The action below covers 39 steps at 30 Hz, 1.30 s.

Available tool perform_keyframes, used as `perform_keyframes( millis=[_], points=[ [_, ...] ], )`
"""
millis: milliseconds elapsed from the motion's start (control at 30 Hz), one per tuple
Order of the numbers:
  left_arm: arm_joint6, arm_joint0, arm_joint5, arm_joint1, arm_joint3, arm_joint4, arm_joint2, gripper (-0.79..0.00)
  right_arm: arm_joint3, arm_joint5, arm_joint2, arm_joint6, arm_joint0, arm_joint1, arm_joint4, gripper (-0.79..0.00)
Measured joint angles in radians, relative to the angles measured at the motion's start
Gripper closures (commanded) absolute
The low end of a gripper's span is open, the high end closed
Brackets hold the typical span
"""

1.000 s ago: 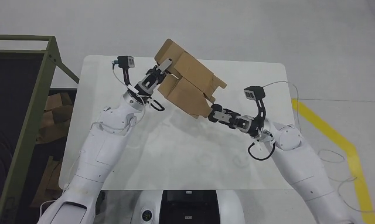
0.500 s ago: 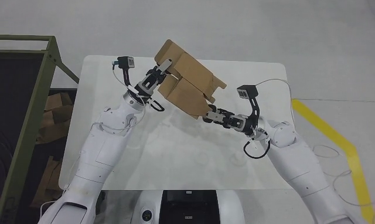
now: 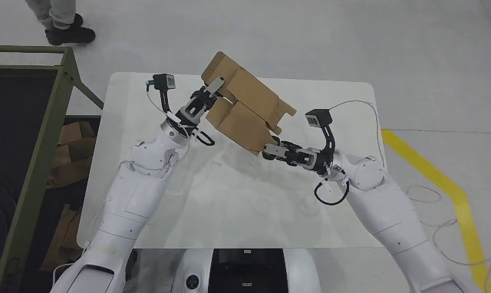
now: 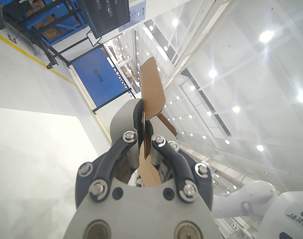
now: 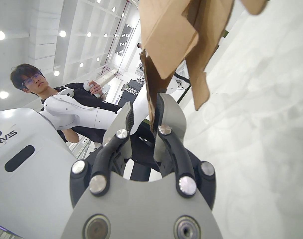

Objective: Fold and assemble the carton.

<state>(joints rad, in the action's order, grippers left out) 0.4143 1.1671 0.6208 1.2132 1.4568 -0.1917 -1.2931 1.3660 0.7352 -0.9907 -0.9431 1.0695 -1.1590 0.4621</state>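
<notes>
A brown cardboard carton [image 3: 244, 109], partly unfolded with loose flaps, hangs tilted above the far middle of the white table [image 3: 230, 209]. My left gripper [image 3: 212, 93] is shut on a flap at the carton's left end; in the left wrist view its fingertips [image 4: 139, 111] pinch the carton flap [image 4: 151, 88]. My right gripper [image 3: 268, 149] is at the carton's near lower corner. In the right wrist view the gripper [image 5: 146, 113] stands open, with a ragged edge of the carton [image 5: 171, 26] between its fingers, lying against one finger [image 5: 167, 110] and apart from the other.
A green-framed bin [image 3: 67, 70] holding flat cardboard pieces [image 3: 73, 143] stands off the table's left side. The near half of the table is bare. A yellow floor line [image 3: 441, 178] runs on the right.
My right arm has moved left towards the carton, bringing its open fingers around the carton's lower corner edge. The left gripper and carton have stayed put.
</notes>
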Motion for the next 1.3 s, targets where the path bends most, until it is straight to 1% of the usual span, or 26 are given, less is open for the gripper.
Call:
perform_keyframes(
  millis=[33,133,400,933,1233,1300],
  points=[
    [0.0,0.0,0.0,0.0,0.0,0.001,0.0,0.0,-0.001,0.0,0.0,0.003,0.0,-0.001,-0.001,-0.022],
    [0.0,0.0,0.0,0.001,0.0,0.002,-0.001,0.0,-0.001,0.0,-0.003,0.01,-0.001,-0.001,-0.002,0.0],
    [0.003,0.002,0.004,0.002,-0.005,0.007,-0.003,0.0,0.006,0.012,-0.037,0.018,0.009,0.004,-0.001,0.0],
    [0.042,0.023,0.016,0.001,-0.002,-0.018,-0.004,0.0,0.035,0.043,-0.167,0.033,0.068,0.03,0.04,0.0],
    [0.056,0.026,0.016,0.003,0.003,-0.027,0.005,0.0,0.038,0.044,-0.19,0.039,0.084,0.034,0.047,0.0],
    [0.057,0.025,0.014,0.004,0.003,-0.027,0.006,-0.043,0.039,0.044,-0.19,0.039,0.085,0.034,0.048,0.0]
  ],
)
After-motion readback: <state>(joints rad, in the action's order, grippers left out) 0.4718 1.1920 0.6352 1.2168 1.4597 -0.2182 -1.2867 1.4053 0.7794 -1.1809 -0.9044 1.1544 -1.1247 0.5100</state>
